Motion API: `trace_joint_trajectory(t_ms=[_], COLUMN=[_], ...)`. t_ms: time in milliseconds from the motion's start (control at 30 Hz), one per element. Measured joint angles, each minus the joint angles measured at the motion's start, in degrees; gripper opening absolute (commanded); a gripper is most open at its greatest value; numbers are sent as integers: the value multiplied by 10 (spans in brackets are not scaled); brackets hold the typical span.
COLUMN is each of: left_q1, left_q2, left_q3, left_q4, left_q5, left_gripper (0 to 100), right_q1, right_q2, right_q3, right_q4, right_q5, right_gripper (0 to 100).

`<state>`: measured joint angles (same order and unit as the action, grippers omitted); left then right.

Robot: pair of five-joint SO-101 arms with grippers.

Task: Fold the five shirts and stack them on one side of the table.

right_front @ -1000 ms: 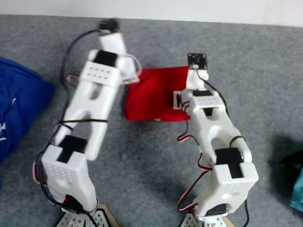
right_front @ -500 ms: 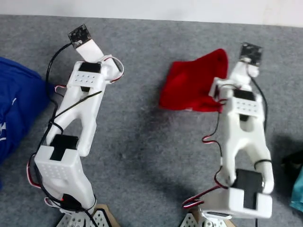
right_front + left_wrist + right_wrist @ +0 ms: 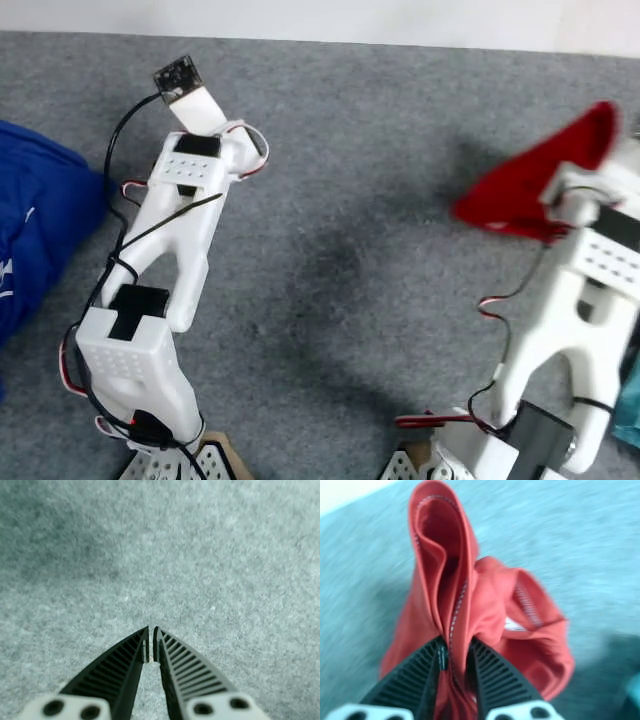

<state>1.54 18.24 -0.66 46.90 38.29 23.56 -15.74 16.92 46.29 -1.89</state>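
A folded red shirt (image 3: 535, 185) hangs lifted off the grey table at the far right, pinched by my right gripper (image 3: 456, 652), which is shut on its folded edge; the red shirt (image 3: 470, 610) drapes down from the fingers. My left gripper (image 3: 151, 642) hovers shut over bare grey carpet with nothing in it, and its arm (image 3: 185, 200) stands at the left of the table. A blue shirt (image 3: 40, 225) lies crumpled at the left edge.
A teal cloth (image 3: 630, 400) and a dark item (image 3: 618, 340) show at the right edge. A pale wall strip (image 3: 320, 20) bounds the far side. Grey carpet (image 3: 350, 250) lies between the two arms.
My right arm has swung to the right, carrying the red shirt from the table's middle to the far right. My left arm pulled back to the left, away from the shirt.
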Motion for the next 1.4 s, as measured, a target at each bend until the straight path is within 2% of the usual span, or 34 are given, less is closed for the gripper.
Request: trace_joint_trajectory(t_ms=[300, 433, 667, 933, 1233, 1400], left_q1=[5, 12, 17, 17, 22, 26], left_q2=[0, 0, 0, 0, 0, 0], left_q3=[8, 11, 11, 17, 18, 18], left_q4=[-1, -4, -4, -4, -4, -4], left_q5=[1, 0, 0, 1, 1, 1], left_gripper=[52, 52, 52, 52, 52, 52], right_q1=[120, 162, 202, 215, 296, 322], right_q2=[-3, -4, -4, -4, -4, -4], right_q3=[-84, -117, -178, -236, -240, -207], right_q4=[33, 52, 68, 69, 69, 69], right_q5=[3, 37, 98, 170, 200, 256], right_gripper=[7, 7, 7, 7, 7, 7])
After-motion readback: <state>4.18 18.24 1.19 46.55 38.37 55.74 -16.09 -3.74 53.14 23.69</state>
